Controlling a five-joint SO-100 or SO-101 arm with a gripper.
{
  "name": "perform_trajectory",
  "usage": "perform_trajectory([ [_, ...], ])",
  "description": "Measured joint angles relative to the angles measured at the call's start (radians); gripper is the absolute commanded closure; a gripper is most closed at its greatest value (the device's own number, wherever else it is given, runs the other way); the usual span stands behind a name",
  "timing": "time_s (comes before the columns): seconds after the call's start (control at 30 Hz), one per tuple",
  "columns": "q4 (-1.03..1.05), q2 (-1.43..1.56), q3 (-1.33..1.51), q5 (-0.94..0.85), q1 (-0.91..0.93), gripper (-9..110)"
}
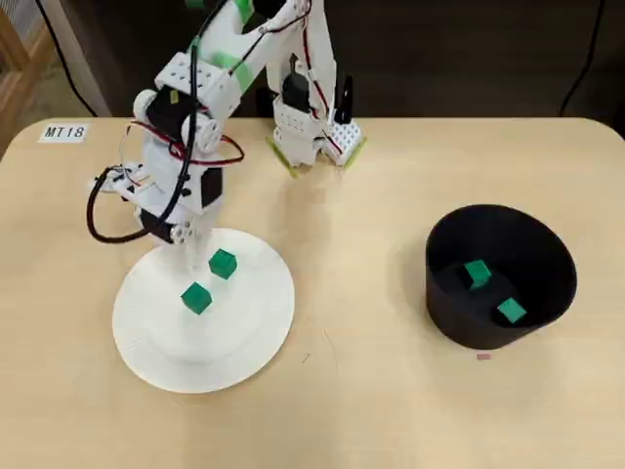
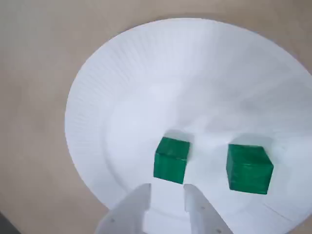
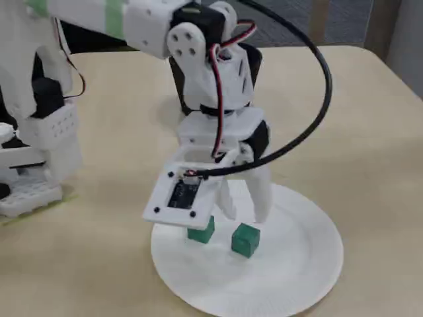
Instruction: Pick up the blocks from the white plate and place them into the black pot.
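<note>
Four green blocks show in the overhead view. Two lie on the white plate [image 1: 146, 342]: one block [image 1: 223, 263] toward the far side and a second block [image 1: 196, 297] just nearer and left of it, apart from each other. The other two sit inside the black pot [image 1: 547, 256], one block [image 1: 478, 273] farther in and another block [image 1: 511, 312] nearer the front wall. The plate is at the left of the table [image 1: 391, 410], the pot well apart at the right. The gripper [image 2: 168, 195] hangs over the plate with its jaws released and empty, fingertips just short of the left block [image 2: 171, 160] in the wrist view. A label [image 1: 64, 132] sits at the far left corner.
</note>
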Motion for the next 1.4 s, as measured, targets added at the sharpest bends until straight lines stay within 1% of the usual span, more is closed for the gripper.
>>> perform_trajectory([
  [0.3,0.078,-0.048,-0.035,0.003,0.009,77],
  [0.67,0.032,-0.146,-0.058,0.009,-0.017,77],
  [1.07,0.051,-0.276,-0.215,0.008,-0.015,77],
  [1.33,0.064,-0.342,-0.255,0.021,-0.015,81],
  [1.4,0.064,-0.351,-0.255,0.025,-0.015,84],
])
